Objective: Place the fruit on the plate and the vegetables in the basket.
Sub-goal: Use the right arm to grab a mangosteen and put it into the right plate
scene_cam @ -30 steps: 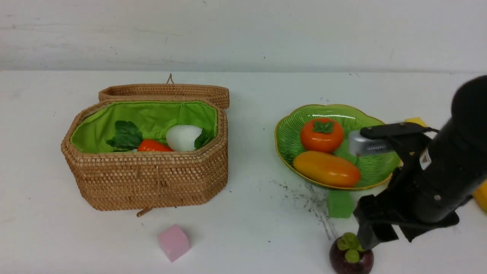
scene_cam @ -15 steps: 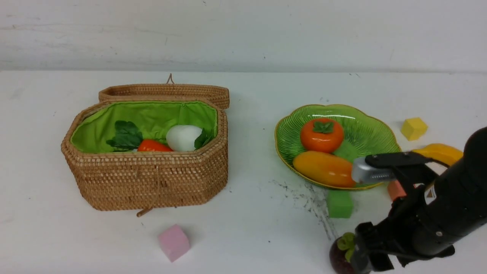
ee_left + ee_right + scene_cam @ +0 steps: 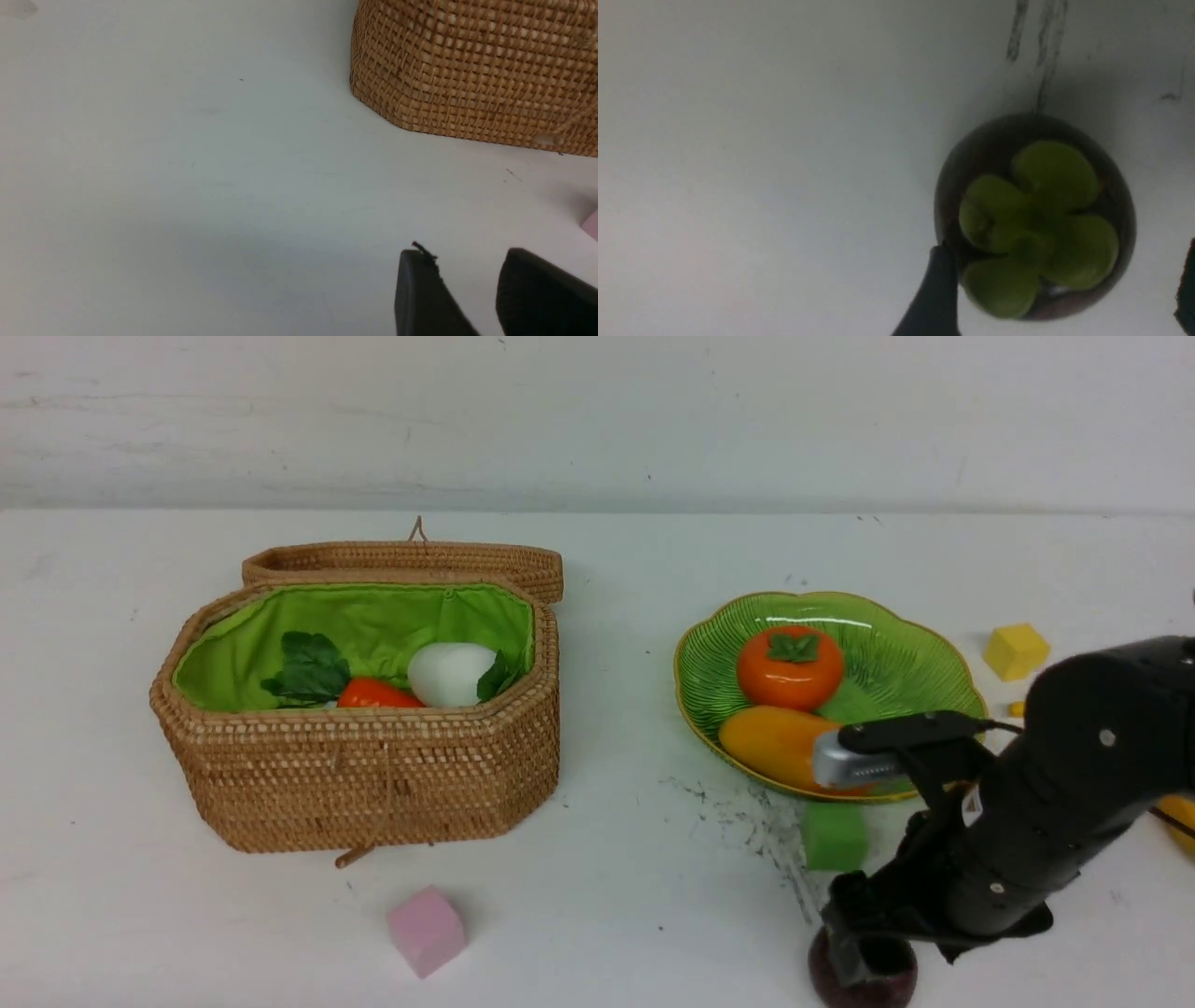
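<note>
Your left gripper (image 3: 472, 298), lower right of its wrist view, stands part-open on nothing. At the front view's bottom right, your right gripper (image 3: 864, 947) gapes wide around the mangosteen (image 3: 1034, 217), not gripping. Close off-centre and that round, glossy fruit could squirt away.

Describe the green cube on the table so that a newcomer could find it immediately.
Start at the green plate on the robot's right. The green cube sits on the white table beside its near rim. It is the only green cube there; the others are pink, yellow and orange-red.
</note>
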### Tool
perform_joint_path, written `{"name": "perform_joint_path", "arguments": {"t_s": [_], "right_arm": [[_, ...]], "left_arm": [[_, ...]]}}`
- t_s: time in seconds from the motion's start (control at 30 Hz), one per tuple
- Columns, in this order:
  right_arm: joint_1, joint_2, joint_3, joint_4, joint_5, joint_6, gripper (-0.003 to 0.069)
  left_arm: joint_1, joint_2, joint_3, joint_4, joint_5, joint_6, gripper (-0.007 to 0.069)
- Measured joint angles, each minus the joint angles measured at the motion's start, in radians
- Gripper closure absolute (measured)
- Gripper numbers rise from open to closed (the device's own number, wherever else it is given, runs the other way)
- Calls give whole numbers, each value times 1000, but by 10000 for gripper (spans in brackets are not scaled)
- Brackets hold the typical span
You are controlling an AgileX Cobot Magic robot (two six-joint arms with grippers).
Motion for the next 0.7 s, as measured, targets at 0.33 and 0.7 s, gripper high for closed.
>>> {"name": "perform_joint_path", "arguments": {"t_s": [0.33,0.7], "right_arm": [[0,127,-54,23,20,0,11],[0,192,-74,42,65,-28,79]], "left_arm": [[0,0,0,0,0,0,386],[0,0,0,0,0,0,386]]}}
